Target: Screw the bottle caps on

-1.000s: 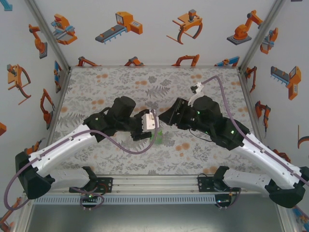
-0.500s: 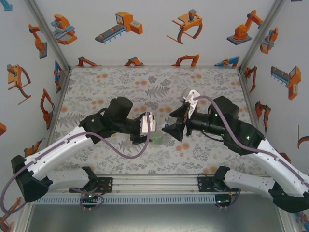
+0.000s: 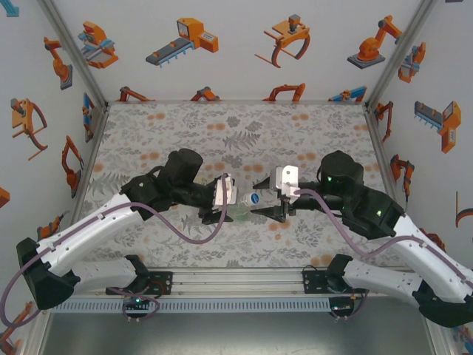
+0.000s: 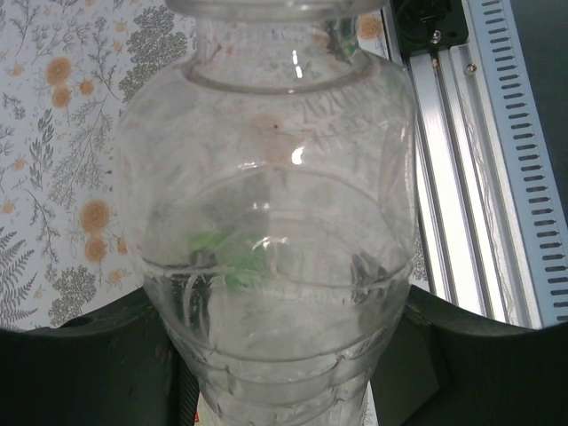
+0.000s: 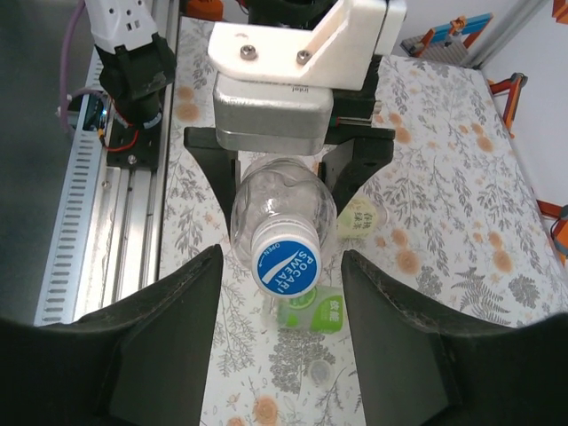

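Floral-print cloth (image 3: 148, 133) covers the table, and the white walls (image 3: 222, 66) around it carry orange cartoon robot arms.

My left gripper (image 5: 286, 164) is clamped on a clear unlabelled bottle (image 4: 266, 222). Its dark fingers (image 4: 80, 373) press the ribbed body from both sides, just below the shoulder. I hold the bottle lying over, lifted off the cloth, with its neck pointing across at my right arm. It looks empty.

My right gripper (image 5: 282, 266) faces that neck head-on. Its fingers (image 5: 169, 328) stand apart, one on each side of the blue cap (image 5: 284, 264), with a visible gap to the cap on both sides. Neither finger touches it. The cap sits on the bottle's mouth, its white lettering turned toward my right wrist camera. I cannot tell how far it is threaded down.

On the cloth under the held bottle there is a green label (image 5: 302, 312), seemingly on a second bottle lying there. A pale yellowish label (image 5: 357, 219) shows a little farther off, beside my left fingers. I cannot make out more of either bottle.

At the near edge of the table runs the aluminium rail (image 4: 479, 177), and from above both of my arms meet over the middle of the cloth.
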